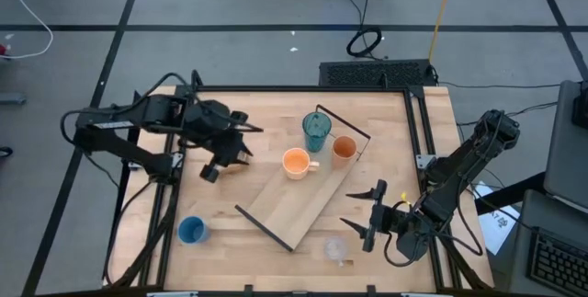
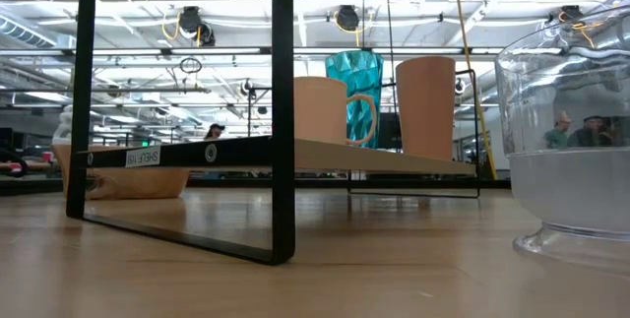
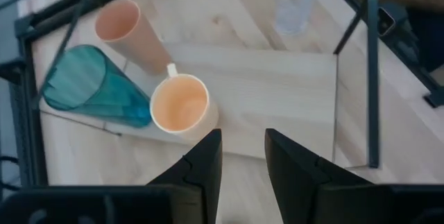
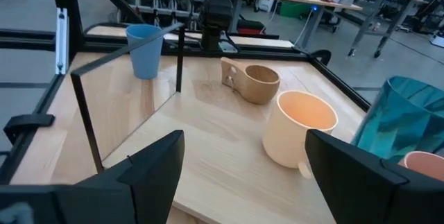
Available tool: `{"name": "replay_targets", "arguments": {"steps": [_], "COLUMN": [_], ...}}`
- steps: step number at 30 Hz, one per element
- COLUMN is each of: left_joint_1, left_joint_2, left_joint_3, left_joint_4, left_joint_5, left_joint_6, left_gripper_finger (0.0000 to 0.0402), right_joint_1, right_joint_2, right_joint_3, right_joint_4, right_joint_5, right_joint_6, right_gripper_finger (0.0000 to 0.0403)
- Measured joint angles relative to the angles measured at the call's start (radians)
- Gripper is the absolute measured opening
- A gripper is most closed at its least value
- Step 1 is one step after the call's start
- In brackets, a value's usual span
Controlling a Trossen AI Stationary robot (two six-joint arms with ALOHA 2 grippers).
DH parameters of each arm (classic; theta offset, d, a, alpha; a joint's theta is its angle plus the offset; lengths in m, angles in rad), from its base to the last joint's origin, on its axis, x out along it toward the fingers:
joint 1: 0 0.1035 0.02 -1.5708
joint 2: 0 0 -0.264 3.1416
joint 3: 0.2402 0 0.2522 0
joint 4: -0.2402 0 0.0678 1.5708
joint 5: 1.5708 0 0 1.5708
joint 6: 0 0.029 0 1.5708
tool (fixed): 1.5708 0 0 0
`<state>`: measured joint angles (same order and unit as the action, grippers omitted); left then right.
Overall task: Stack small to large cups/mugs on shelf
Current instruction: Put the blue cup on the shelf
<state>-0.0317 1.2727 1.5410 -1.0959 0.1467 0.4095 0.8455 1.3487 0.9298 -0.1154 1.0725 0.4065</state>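
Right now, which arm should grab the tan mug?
Probably left. The left pincer hangs open right over the tan mug, off the shelf. The right pincer, open, sits across the shelf by the clear cup.

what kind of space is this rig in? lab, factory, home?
Most likely a robotics lab or workshop. The low view shows an open industrial ceiling with pipes and strip lights; the right wrist view shows workbenches piled with gear; cables trail over the taped floor.

Two dark jointed arms trailing black cables, each hand with two tapered black fingers (image 3: 202, 175)
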Motion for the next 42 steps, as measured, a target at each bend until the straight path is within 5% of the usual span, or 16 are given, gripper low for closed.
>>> {"name": "replay_targets", "arguments": {"steps": [12,23,29,42], "left_joint_1": [-0.139,-0.261,-0.331,-0.539], "left_joint_2": [-0.100,-0.294,-0.362,-0.391], "left_joint_3": [-0.026,-0.246,-0.372,-0.498], "left_joint_4": [-0.021,0.013,0.160,0.251], "left_joint_5": [-0.123,-0.295,-0.316,-0.381], "left_joint_6": [-0.140,-0.356,-0.382,-0.456], "left_gripper_finger": [0.0113,0.0113,0.0113,0.0113], "right_joint_1": [-0.001,-0.002,-0.002,-0.034], "right_joint_2": [0.000,0.000,0.000,0.041], "right_joint_3": [0.000,0.000,0.000,0.000], "right_joint_4": [0.037,0.037,0.037,0.146], "right_joint_5": [0.000,0.006,0.032,0.030], "right_joint_6": [-0.005,-0.001,0.020,0.018], "right_gripper_finger": [0.0293,0.0293,0.0293,0.0293]}}
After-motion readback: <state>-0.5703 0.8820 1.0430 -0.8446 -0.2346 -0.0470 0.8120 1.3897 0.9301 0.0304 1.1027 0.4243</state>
